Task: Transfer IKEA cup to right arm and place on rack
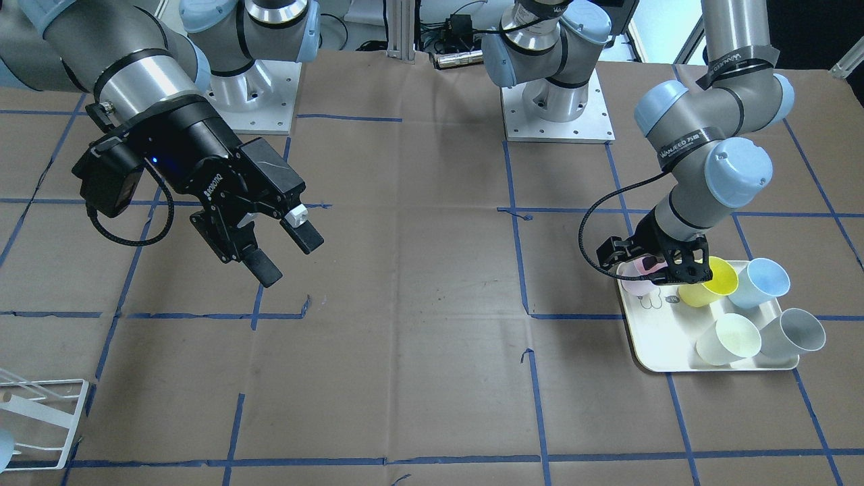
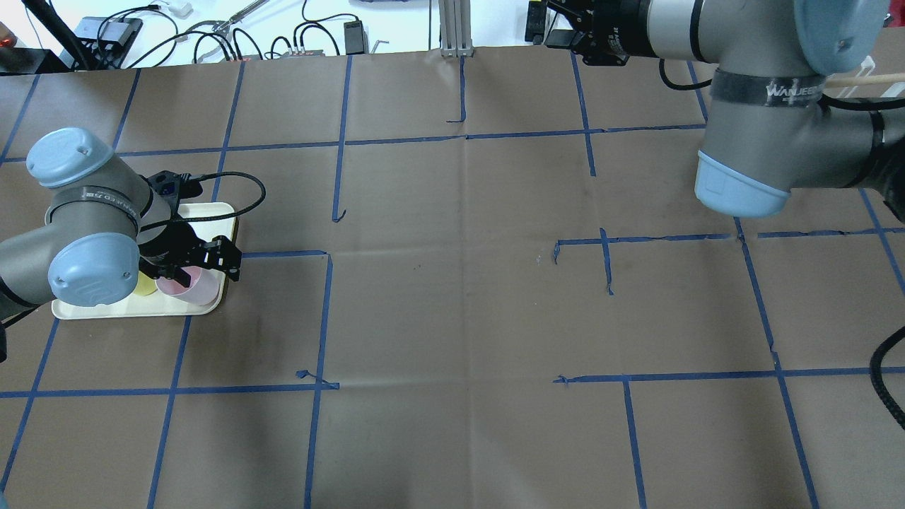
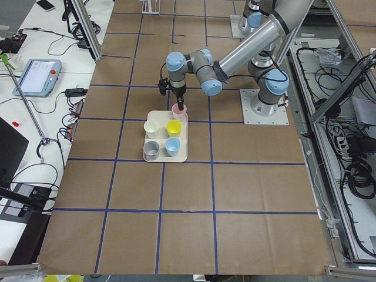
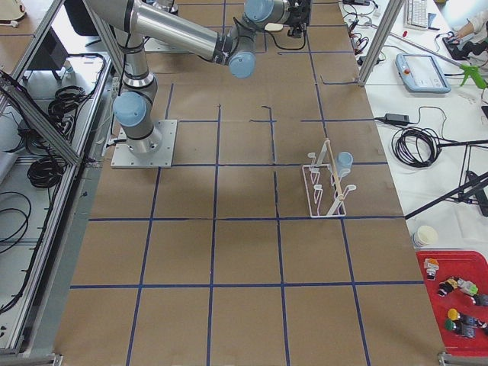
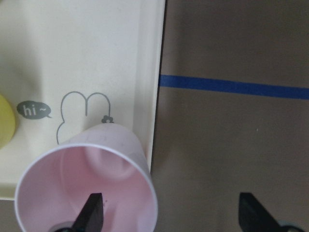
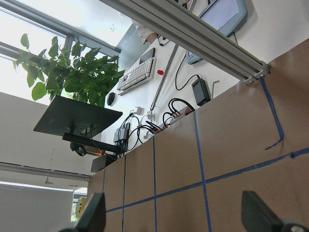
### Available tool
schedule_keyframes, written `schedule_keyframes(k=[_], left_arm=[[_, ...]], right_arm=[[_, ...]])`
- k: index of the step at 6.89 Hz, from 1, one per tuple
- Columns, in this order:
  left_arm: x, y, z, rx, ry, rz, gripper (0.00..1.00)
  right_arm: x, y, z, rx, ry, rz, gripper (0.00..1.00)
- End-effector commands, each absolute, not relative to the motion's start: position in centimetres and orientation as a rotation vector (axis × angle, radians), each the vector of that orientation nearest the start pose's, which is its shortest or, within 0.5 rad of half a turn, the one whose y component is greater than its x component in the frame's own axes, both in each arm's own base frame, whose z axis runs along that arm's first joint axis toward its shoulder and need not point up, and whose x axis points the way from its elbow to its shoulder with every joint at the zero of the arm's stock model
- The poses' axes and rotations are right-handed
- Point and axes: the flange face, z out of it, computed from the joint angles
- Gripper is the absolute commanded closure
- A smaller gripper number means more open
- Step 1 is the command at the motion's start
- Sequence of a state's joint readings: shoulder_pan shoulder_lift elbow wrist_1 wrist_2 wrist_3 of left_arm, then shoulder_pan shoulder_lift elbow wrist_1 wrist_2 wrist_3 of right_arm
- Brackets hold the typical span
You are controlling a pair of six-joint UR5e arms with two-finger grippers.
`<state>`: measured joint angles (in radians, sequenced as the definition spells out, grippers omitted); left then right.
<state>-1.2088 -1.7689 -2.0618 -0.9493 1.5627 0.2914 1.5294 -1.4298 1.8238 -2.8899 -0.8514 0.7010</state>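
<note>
Where the front camera looks down, the left gripper (image 1: 668,273) straddles the wall of a smooth pink cup (image 1: 633,282) on a rounded cream tray (image 1: 665,341), beside 4 other cups (image 1: 715,280). The right gripper (image 1: 290,260) hangs above brown paper (image 1: 418,304), its 2 flat black fingers spread. A white wire rack (image 1: 75,422) sits at the corner.

From the left wrist, 1 finger (image 5: 91,212) is inside the cup's round mouth and the other is beyond the tray's edge, jaws wide apart.

From the right side, the rack's slanted rods hold 1 blue cup (image 4: 345,160).
</note>
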Motion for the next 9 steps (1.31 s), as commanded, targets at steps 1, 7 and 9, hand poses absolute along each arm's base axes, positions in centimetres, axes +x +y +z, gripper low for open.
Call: schedule_keyframes(k=[1, 7, 9], left_arm=[[4.6, -49.9, 22.3, -0.085, 3.162, 0.07, 0.86], [5.8, -52.4, 32.1, 0.06, 3.158, 0.067, 1.0], [7.0, -55.8, 39.1, 0.085, 3.159, 0.102, 1.0]], right_arm=[[17.6, -55.0, 46.7, 0.392, 2.087, -0.73, 0.0], [17.9, -54.8, 46.8, 0.374, 2.07, -0.708, 0.0], [17.9, -54.8, 46.8, 0.373, 2.07, -0.709, 0.0]])
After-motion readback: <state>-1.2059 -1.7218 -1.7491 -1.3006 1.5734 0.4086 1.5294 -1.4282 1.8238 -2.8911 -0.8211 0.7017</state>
